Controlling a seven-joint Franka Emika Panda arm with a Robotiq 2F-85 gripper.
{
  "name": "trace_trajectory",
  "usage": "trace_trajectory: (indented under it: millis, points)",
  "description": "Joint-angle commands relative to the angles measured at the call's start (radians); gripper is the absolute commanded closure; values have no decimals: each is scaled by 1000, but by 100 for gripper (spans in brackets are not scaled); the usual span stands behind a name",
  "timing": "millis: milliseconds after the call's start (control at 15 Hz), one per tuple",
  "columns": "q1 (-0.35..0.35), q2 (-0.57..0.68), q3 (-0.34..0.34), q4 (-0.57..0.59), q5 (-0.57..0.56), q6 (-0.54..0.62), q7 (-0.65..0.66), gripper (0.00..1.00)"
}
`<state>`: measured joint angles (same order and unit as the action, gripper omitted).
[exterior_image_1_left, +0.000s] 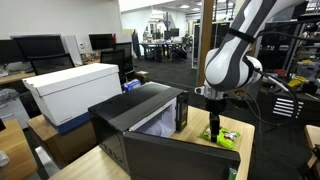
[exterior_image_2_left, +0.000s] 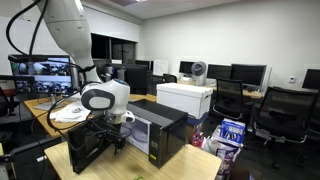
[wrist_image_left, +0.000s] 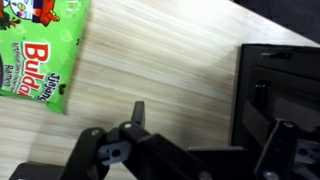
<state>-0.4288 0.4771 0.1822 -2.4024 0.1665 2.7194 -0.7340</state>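
The hand (exterior_image_1_left: 213, 120) hangs spread and empty just beside the microwave (exterior_image_1_left: 140, 125), above the desk (exterior_image_1_left: 246, 152); the green snack bag (wrist_image_left: 38, 50) lies flat slightly further from the microwave. I'd centre over the bag, then lower straight, fingers spanning its width

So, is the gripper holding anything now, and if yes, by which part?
Nothing is held. The gripper is open and empty; the green snack bag lies on the table, apart from it.

A black microwave (exterior_image_1_left: 140, 125) stands on the bench (wrist_image_left: 160, 70) just beside the end effector (exterior_image_1_left: 213, 126); a white box (exterior_image_1_left: 72, 88) sits well beyond it, near monitors (exterior_image_1_left: 40, 47).
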Motion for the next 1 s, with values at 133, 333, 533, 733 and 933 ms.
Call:
trace_trajectory:
  millis: [133, 333, 533, 733, 933]
  points:
    - [-51, 10, 105, -94, 159, 303, 11, 0]
    - [-54, 32, 183, -167, 86, 483, 75, 0]
    - [-8, 49, 197, -232, -60, 607, 203, 0]
    - [87, 56, 139, -283, -228, 697, 341, 0]
    - [184, 60, 63, -302, -308, 755, 426, 0]
